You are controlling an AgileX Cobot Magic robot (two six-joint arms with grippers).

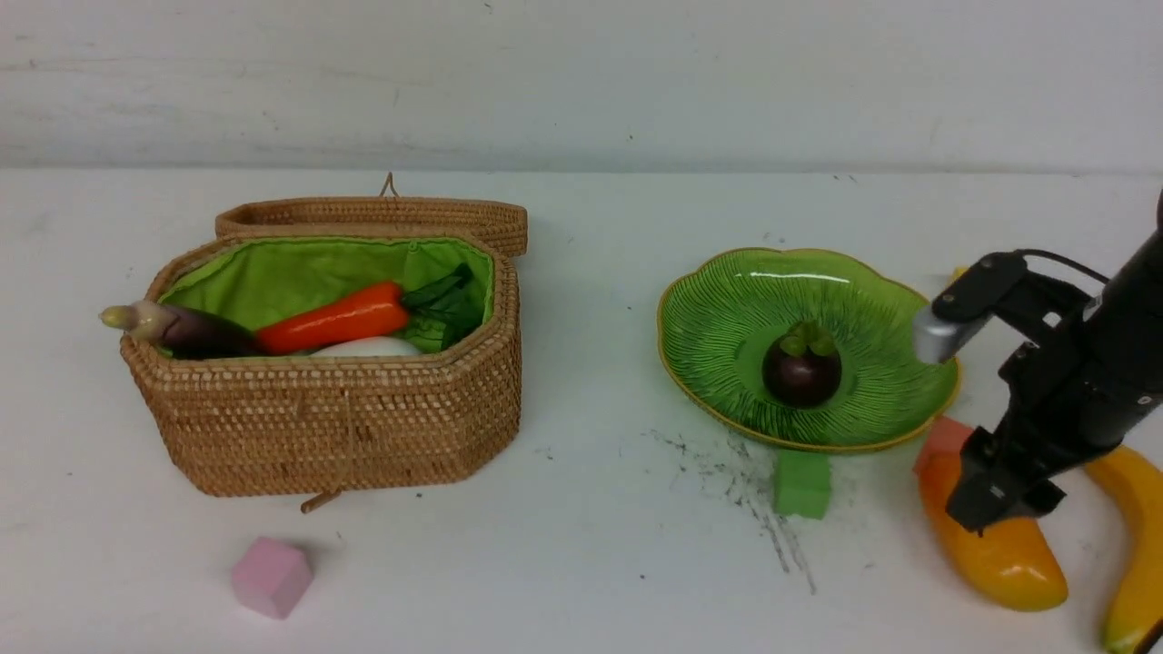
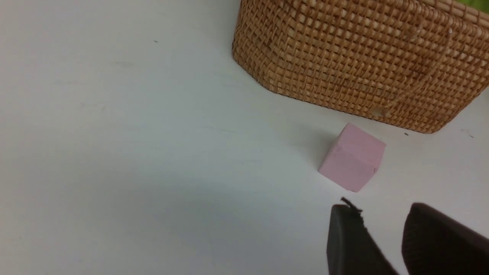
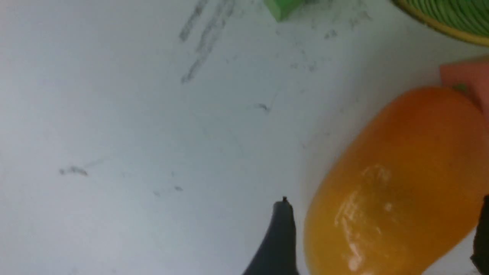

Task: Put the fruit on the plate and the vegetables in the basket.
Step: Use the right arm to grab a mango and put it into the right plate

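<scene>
The wicker basket (image 1: 336, 418) with green lining stands at the left and holds a purple eggplant (image 1: 191, 331), an orange carrot (image 1: 336, 318), a white radish (image 1: 368, 347) and dark green leaves (image 1: 445, 304). On the green plate (image 1: 727, 309) sits the mangosteen (image 1: 801, 368). The mango (image 1: 1008, 554) lies on the table at the front right, with the banana (image 1: 1136, 527) just beyond it. My right gripper (image 1: 1004, 509) is open and straddles the mango (image 3: 401, 172), with gaps on both sides. My left gripper (image 2: 382, 208) is open and empty, near the basket's front wall (image 2: 363, 57).
A pink cube (image 1: 271, 577) lies in front of the basket, close to my left gripper's fingertips (image 2: 344, 214). A green cube (image 1: 803, 484) sits at the plate's front rim. A salmon cube (image 1: 940, 436) touches the mango's far end. The basket lid (image 1: 372, 216) hangs open behind.
</scene>
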